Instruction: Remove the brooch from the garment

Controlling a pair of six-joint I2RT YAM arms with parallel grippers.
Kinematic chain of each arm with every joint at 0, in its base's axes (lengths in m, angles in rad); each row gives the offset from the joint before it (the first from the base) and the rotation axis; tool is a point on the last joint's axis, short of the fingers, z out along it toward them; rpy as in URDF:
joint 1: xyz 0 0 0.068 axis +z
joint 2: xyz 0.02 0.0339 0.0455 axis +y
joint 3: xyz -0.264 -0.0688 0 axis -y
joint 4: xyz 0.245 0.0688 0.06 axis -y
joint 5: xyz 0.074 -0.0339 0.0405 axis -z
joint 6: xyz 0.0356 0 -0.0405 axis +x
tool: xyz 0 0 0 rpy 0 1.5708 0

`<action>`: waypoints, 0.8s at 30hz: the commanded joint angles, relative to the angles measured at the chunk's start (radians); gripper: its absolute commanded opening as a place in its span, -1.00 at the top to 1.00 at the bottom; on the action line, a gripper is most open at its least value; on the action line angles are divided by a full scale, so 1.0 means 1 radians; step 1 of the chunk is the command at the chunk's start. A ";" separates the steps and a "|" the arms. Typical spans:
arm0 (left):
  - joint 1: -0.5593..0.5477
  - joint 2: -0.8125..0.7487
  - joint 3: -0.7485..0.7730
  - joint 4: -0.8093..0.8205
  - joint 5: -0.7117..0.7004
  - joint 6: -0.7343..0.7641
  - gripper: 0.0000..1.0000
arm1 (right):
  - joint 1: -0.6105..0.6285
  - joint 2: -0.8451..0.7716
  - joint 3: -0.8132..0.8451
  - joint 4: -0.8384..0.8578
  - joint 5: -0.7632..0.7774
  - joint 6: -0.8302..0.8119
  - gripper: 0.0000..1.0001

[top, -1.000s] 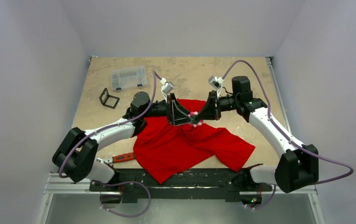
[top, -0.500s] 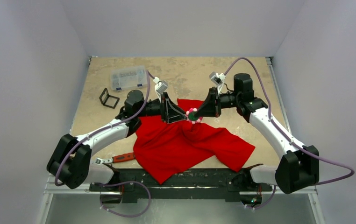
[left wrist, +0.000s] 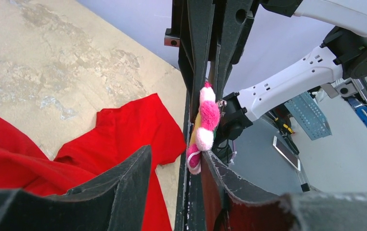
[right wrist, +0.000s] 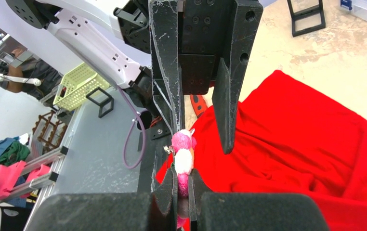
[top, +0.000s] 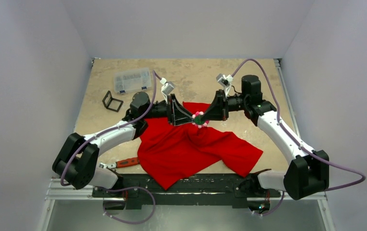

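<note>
The brooch (right wrist: 183, 158) sat pinched between the pressed-together fingertips of the right tool (right wrist: 182, 183), held up in the air with its pink petals standing proud of the tips and a small metal pin showing at its side. The left tool (right wrist: 201, 138) met it head-on from the opposite side with its jaws spread. One of its fingers lay just beside the petals and the other stood apart, so it had no grip of its own. The garment (top: 191, 149) lay rumpled on the worktop (top: 196, 77) below both tools. From these views it could not be told whether a fold of red cloth was caught on the pin. The main risk looked to be a fumbled hand-over. If the left tool closed off-centre it would likely catch only a soft petal edge, or strike the right tool's tips. If the right tool let go too early, the brooch would probably fall back onto the shirt beneath. The plush petals seemed easy to squash, so a light hold might slip. Should any cloth be hooked, pulling the tools apart would likely lift the shirt along with the brooch.
</note>
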 commanded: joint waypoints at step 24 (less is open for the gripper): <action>-0.027 -0.112 0.003 -0.051 0.132 0.180 -0.17 | 0.009 0.015 0.063 -0.013 -0.014 -0.040 1.00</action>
